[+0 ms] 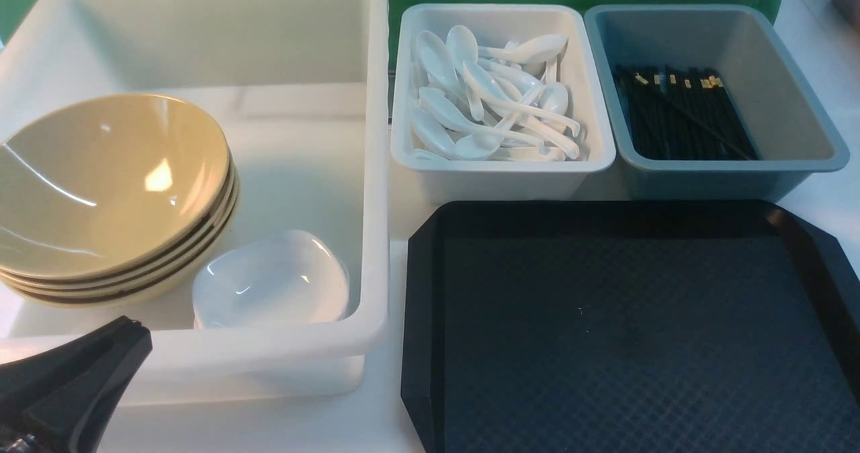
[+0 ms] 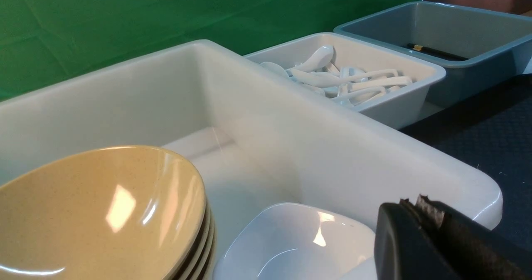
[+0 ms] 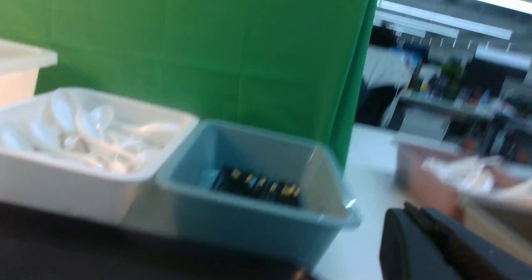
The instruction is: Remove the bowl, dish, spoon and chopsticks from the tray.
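Nearest the camera, at the lower left of the front view, the left gripper (image 1: 67, 379) is clenched and grasps nothing. Behind it the big white tub (image 1: 376, 171) keeps the bowl (image 1: 111, 184) on a tan stack, with a white dish (image 1: 272, 281) beside it. In the upper middle the spoons (image 1: 490, 103) fill a small white tub (image 1: 500, 171). At upper right the chopsticks (image 1: 678, 113) lie in the grey-blue tub (image 1: 793, 164). At lower right the tray (image 1: 625, 332) is bare, so nothing has been served yet. The right gripper (image 3: 419, 246), seen only by its wrist camera, is clenched and empty too. Any careless swing may knock the left tub's rim and shake the stack.

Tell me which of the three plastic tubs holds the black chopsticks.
The grey-blue tub on the far right; the small white tub holds spoons, the large white tub bowls.
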